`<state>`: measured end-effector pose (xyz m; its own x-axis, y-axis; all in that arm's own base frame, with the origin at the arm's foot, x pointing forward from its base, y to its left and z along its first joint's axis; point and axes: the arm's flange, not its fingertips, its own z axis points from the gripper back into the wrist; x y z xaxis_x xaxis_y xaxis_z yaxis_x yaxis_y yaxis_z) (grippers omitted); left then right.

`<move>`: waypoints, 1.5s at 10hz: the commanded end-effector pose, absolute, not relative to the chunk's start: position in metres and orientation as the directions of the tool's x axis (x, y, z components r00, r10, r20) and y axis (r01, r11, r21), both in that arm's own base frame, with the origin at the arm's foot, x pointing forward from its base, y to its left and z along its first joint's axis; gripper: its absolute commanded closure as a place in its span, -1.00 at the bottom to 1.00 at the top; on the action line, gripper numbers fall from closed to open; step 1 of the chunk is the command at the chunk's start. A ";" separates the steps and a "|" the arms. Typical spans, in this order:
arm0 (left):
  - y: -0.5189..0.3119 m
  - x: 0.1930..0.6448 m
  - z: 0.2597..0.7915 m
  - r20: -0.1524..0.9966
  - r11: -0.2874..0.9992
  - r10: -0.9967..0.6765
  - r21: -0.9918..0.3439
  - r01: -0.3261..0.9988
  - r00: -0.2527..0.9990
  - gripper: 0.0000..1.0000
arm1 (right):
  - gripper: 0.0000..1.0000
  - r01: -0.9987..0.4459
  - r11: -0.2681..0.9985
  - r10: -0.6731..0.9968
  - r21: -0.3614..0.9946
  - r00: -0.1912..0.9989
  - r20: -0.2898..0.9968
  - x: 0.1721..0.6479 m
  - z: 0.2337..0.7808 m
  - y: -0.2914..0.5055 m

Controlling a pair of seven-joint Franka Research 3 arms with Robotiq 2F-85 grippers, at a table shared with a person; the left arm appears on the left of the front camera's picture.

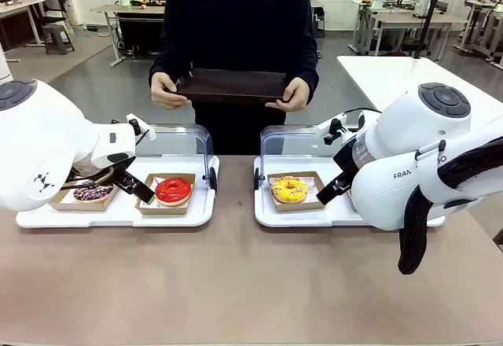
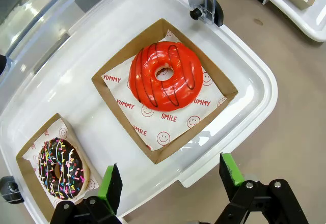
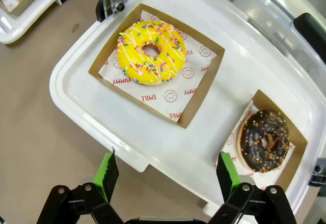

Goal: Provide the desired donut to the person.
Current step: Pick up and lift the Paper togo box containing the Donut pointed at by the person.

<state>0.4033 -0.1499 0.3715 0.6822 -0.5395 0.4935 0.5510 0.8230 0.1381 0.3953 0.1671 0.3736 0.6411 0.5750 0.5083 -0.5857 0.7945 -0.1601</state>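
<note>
The red-glazed ring donut with dark stripes (image 2: 164,76) sits on smiley-printed paper in a shallow brown cardboard tray (image 2: 201,131). That tray stands inside the left white plastic container (image 2: 102,132), whose clear lid is raised. In the same container, apart from it, lies a chocolate donut with coloured sprinkles (image 2: 60,168) in its own card tray. The right white plastic container (image 3: 204,152) holds a yellow-iced donut with white drizzle and sprinkles (image 3: 151,52). Well apart from that one is a dark chocolate donut with pale crumbs (image 3: 265,140).

Which donut is wanted I cannot tell. The person (image 1: 236,23) stands at the far side with both hands on a flat dark serving tray (image 1: 234,85), pointing at nothing.

The left claw (image 2: 171,178) hangs just short of the red donut's tray, near the container's rim. It is spread as wide as it goes and holds nothing. The right claw (image 3: 168,175) hovers before the yellow-iced donut, also wide open and empty.

The step in hand looks like choosing and reaching. Once the choice is known, the nearer claw should probably pinch one cardboard wall, not the icing, so the glaze stays clean. It should then lift straight up, clear of the container rim and the lid hinge, and keep the card level. The carry goes across to the dark serving tray, and the claw should let go only once the card rests flat there.
</note>
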 end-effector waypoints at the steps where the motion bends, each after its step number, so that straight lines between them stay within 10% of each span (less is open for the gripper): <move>1: -0.150 0.403 0.372 0.494 0.823 -0.539 0.138 0.551 0.682 -1.00 | -1.00 -0.586 0.795 0.575 -0.160 0.641 0.509 0.395 0.374 0.167; 15: -0.007 0.385 0.413 0.522 0.655 -0.615 -0.080 0.751 0.592 -1.00 | -1.00 -0.854 0.518 0.703 -0.041 0.398 0.589 0.432 0.471 -0.011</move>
<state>0.3880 -0.0226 0.4194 0.6130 -0.6125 0.4990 0.7267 0.6850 -0.0519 0.4205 -0.0031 0.4795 0.4313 0.7117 0.5545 -0.8192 0.5664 -0.0897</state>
